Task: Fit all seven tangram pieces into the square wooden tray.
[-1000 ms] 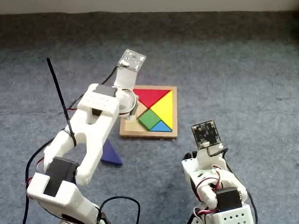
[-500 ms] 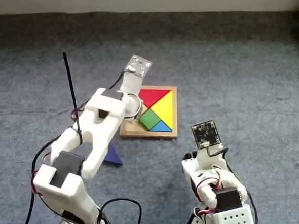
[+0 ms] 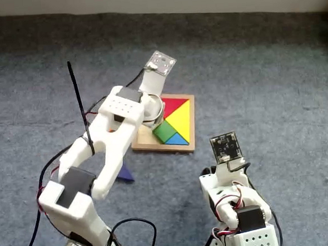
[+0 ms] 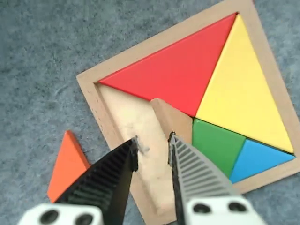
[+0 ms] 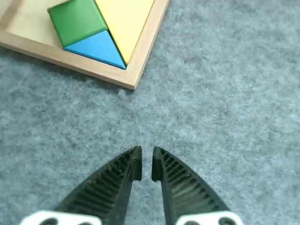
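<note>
The square wooden tray lies on grey carpet and holds a red triangle, a yellow triangle, a green square and a small blue triangle. A tan wood-coloured shape sits beside the red and green pieces. The rest of the tray floor is bare. My left gripper hovers open over that bare part with nothing between its fingers. An orange triangle lies on the carpet beside the tray. A dark blue triangle lies partly under the left arm. My right gripper is shut above the carpet, short of the tray.
The left arm stretches over the tray's far-left corner, with a black cable rising from it. The right arm stands folded near the front edge. Grey carpet lies open to the right of the tray.
The left arm has swung right and farther out, so its wrist now stands over the tray's left half instead of at its left edge. The right arm has stayed still.
</note>
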